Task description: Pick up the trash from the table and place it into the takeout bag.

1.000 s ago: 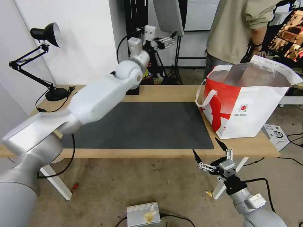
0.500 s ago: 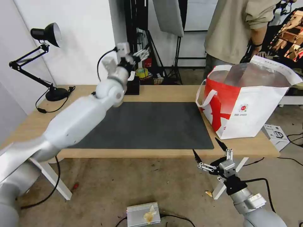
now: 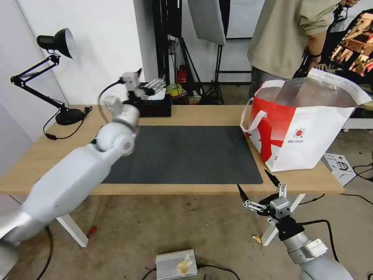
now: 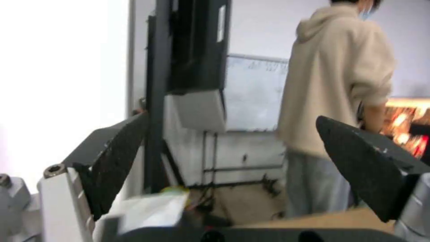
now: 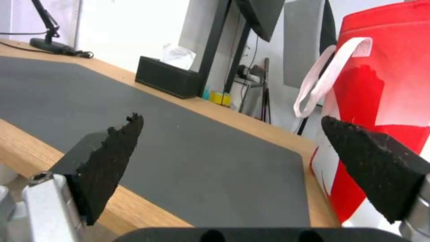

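Left claw (image 3: 149, 83): fingers spread wide, holding nothing, raised above the tabletop's (image 3: 202, 114) far edge, just over the black tissue box (image 3: 155, 107). Left arm stretched long and diagonal from the near-left corner across the dark mat (image 3: 182, 153), wrist cocked up, claw pointing toward the back of the room.

Right claw (image 3: 258, 190): fingers also wide apart, empty, parked slightly above table level just in front of the tabletop's near edge, ahead of the mat's near-right corner, fingertips angled up.

Takeout bag (image 3: 307, 136) stands upright and open on the right end of the tabletop, silvery lining visible, white handle (image 5: 329, 75) hanging at its left side. Desk lamp (image 3: 54, 42) at the far left corner.
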